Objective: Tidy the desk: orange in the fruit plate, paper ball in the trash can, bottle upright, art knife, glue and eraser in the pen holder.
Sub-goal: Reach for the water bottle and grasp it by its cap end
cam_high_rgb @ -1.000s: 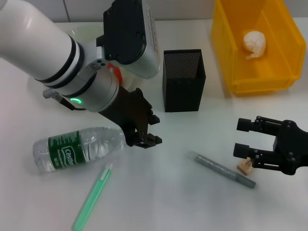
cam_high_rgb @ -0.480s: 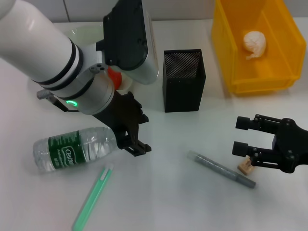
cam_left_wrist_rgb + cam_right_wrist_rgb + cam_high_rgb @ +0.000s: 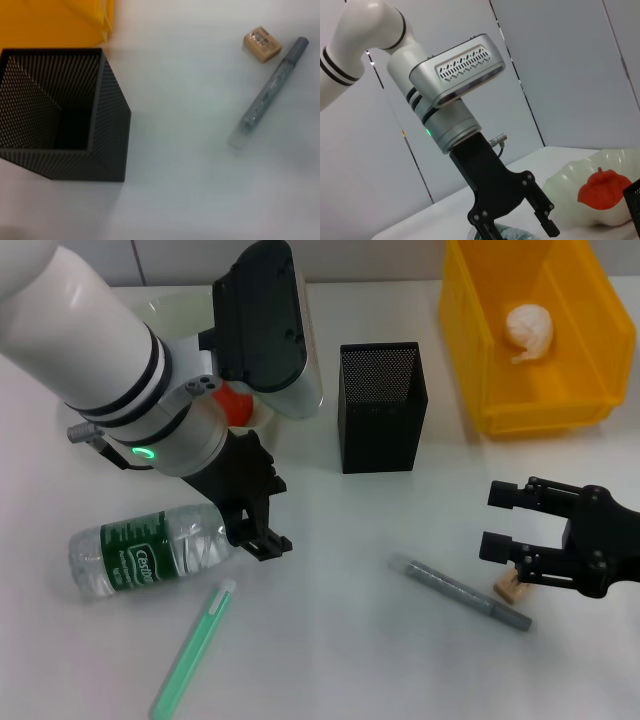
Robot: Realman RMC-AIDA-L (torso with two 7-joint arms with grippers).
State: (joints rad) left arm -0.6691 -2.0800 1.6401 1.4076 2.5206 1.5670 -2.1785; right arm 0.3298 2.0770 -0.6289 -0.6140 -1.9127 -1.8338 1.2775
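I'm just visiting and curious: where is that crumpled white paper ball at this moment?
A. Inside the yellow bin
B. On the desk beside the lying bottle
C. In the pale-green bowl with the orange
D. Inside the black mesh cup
A. In the head view the paper ball lies on the floor of the yellow trash can, well apart from the pen holder, the lying bottle and the fruit plate.

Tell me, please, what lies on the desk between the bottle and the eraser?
In the head view, a grey pen lies between the bottle and the eraser, close beside the eraser.
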